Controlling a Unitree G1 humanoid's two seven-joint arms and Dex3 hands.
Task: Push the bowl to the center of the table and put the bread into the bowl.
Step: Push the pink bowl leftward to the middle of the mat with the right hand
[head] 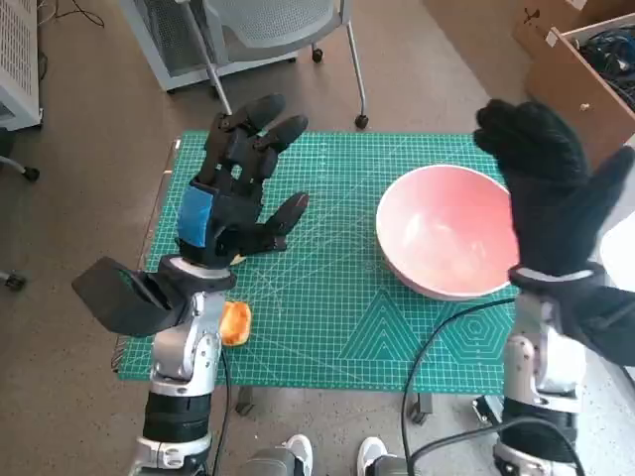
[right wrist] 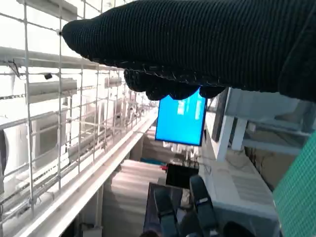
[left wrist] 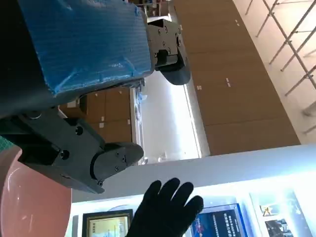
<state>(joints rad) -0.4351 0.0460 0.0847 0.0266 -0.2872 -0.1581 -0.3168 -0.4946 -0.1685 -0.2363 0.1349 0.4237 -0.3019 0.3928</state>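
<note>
The pink bowl [head: 448,230] stands on the right part of the green cutting mat [head: 327,297]; its rim also shows in the left wrist view [left wrist: 29,197]. The bread [head: 235,322], a small golden roll, lies near the mat's front left edge, partly hidden by my left forearm. My left hand [head: 238,188] is raised above the mat's left part, fingers spread, holding nothing. My right hand [head: 551,188] in its black glove is lifted above the bowl's right edge, fingers spread and empty. The left wrist view shows the gloved right hand [left wrist: 168,210] too.
An office chair [head: 278,30] stands beyond the table's far edge. A cardboard box [head: 580,69] with cables sits at the far right. A white cabinet [head: 20,59] stands at the far left. Shoes [head: 332,456] show below the table's front edge.
</note>
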